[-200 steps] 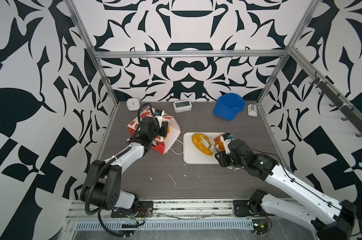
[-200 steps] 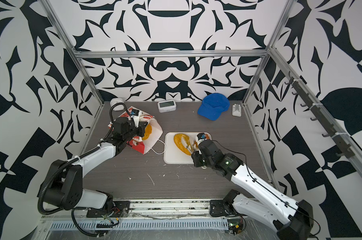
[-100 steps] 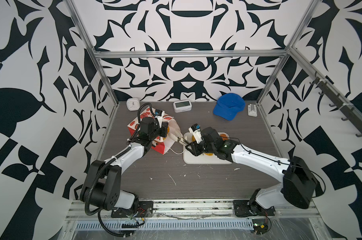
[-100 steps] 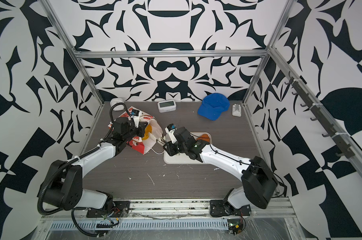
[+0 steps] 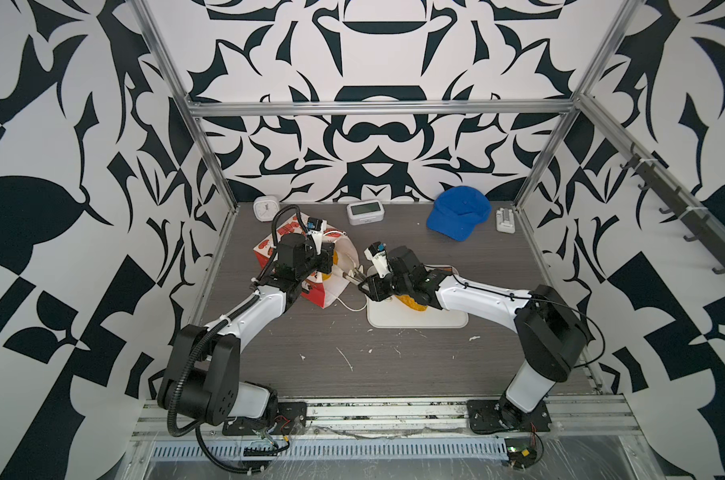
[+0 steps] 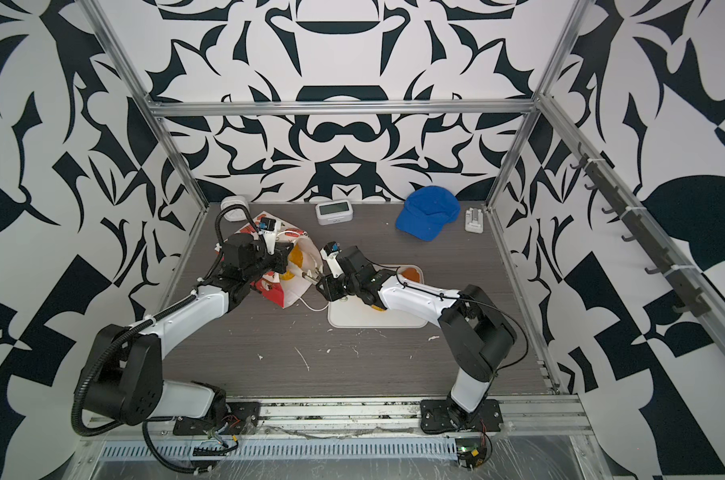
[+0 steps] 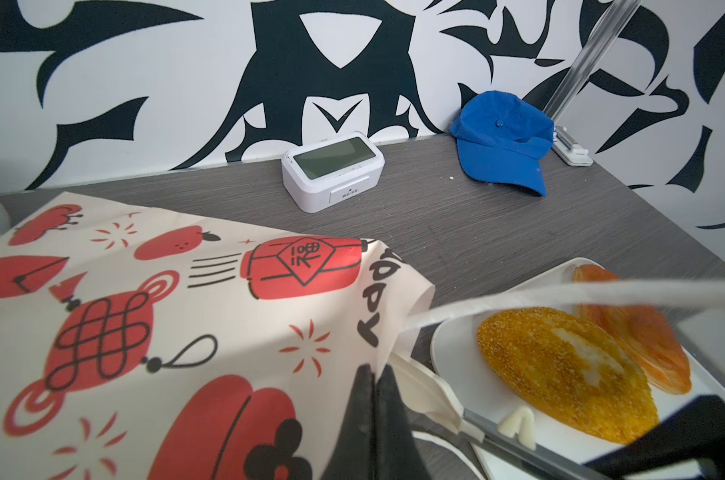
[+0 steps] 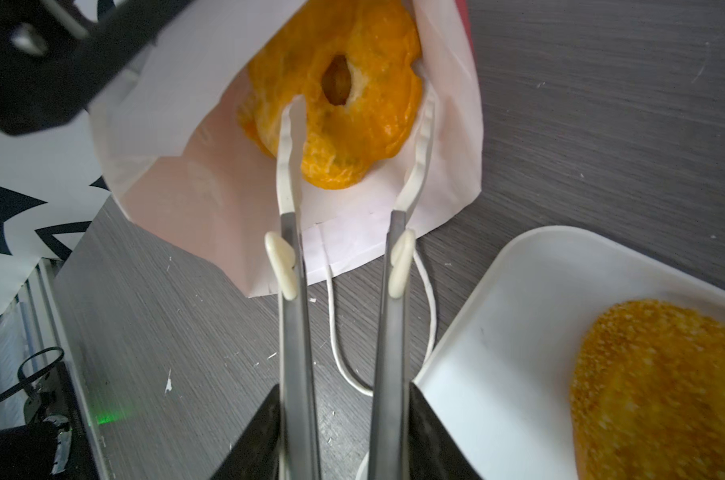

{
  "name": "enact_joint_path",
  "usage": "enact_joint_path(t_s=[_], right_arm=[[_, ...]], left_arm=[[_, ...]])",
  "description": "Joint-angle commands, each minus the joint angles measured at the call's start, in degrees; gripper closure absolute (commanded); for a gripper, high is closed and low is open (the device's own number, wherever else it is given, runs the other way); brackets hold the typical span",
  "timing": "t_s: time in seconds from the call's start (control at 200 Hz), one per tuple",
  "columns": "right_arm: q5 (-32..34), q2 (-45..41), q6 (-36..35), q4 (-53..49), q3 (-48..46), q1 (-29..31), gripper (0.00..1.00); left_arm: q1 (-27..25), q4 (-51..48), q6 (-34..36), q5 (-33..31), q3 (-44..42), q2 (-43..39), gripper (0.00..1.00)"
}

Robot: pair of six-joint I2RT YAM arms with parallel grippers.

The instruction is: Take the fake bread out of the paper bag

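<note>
Three pieces of fake bread (image 6: 412, 274) in view: one ring (image 8: 335, 91), one oval loaf (image 7: 560, 374), one ribbed piece (image 7: 630, 332). One paper bag (image 7: 186, 311), one tray (image 8: 497, 311), one pair of tongs (image 8: 294, 291), two cord handles (image 8: 340, 332), one cap (image 5: 456, 216), one digital clock (image 5: 365, 212).

Left gripper (image 7: 375, 374): black jaws closed flat on the bag's upper rim at the mouth, paper pinched between them.

Right gripper (image 8: 343, 411): black jaws clasp the tongs from outside. The tong arms stand partly apart and reach into the bag mouth. One white tip overlaps the ring's edge, the other sits just beside the ring near the bag's inner wall. Firm contact cannot be confirmed.

Ring is inside the bag, near the mouth. Loaf and ribbed piece are on the tray, just beside each other.

Bag lies on its side with its mouth toward the tray. Paper is cream with red prints outside and plain white inside. Ring is glossy orange-yellow with an oval hole. Loaf is golden and grainy with a pale patch. Ribbed piece is a smoother, deeper orange. Tray is white with rounded corners. Tongs are metal with scalloped white tips. Table (image 5: 352, 374) is dark grey wood-grain with white flecks. Cap is blue fabric.
</note>
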Motion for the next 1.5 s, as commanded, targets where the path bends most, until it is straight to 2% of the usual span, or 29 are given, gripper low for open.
enact_joint_path(t_s=[0.0,0.355,1.0,1.32,1.495], right_arm=[[-0.38,-1.35,-0.51,5.07,3.79,-0.60,0.52],[-2.06,4.34,-0.15,6.25,7.20,-2.48,0.51],[3.08,12.70,0.46,2.01,14.88,-2.46,0.59],[4.85,9.45,2.26,6.23,10.40,-2.46,0.59],[6.29,8.98,3.02,4.58,10.67,-2.68,0.59]], left_arm=[[-0.11,-0.40,0.07,1.77,0.67,-1.91,1.00],[-0.18,-1.37,0.47,2.00,0.67,-2.68,1.00],[-0.13,-0.62,0.08,2.61,0.63,-2.00,1.00],[-0.11,-0.43,0.16,2.31,0.43,-1.83,1.00],[-0.13,-0.31,0.24,2.37,0.24,-1.84,1.00]])
